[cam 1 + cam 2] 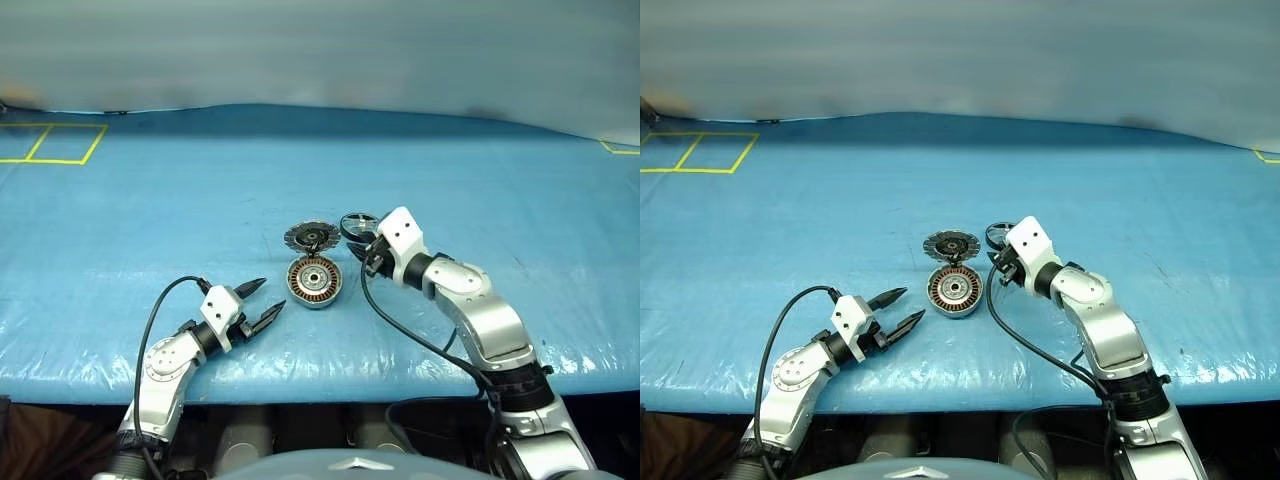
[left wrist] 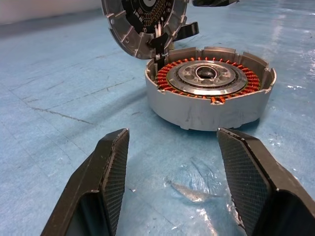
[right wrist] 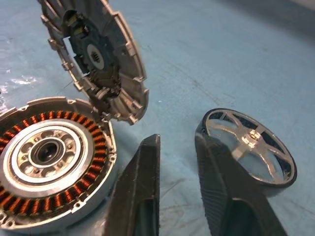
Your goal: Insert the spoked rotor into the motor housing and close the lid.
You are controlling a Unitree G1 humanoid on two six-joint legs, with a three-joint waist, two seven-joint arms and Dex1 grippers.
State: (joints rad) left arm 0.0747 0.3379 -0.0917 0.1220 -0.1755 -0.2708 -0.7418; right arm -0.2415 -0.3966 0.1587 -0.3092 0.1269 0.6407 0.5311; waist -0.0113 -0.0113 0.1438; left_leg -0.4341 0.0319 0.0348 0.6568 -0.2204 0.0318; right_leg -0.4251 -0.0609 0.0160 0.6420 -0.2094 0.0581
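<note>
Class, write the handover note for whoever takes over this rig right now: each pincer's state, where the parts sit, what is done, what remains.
Left pincer: open, empty, pointing at the motor housing from its left.
Right pincer: fingers narrowly apart, holding nothing, beside the spoked rotor.
Housing sits on the blue table, windings exposed. The lid stands swung open behind it, still joined at the edge. Rotor lies on the table right of the lid.
Done: nothing inserted yet.
Left: grasp rotor, seat it in the housing, close the lid.

- motor housing: silver rim, copper-orange windings, pale hub
- lid: grey, dark centre
- spoked rotor: black ring, silvery spokes
- surface: blue, yellow lines
</note>
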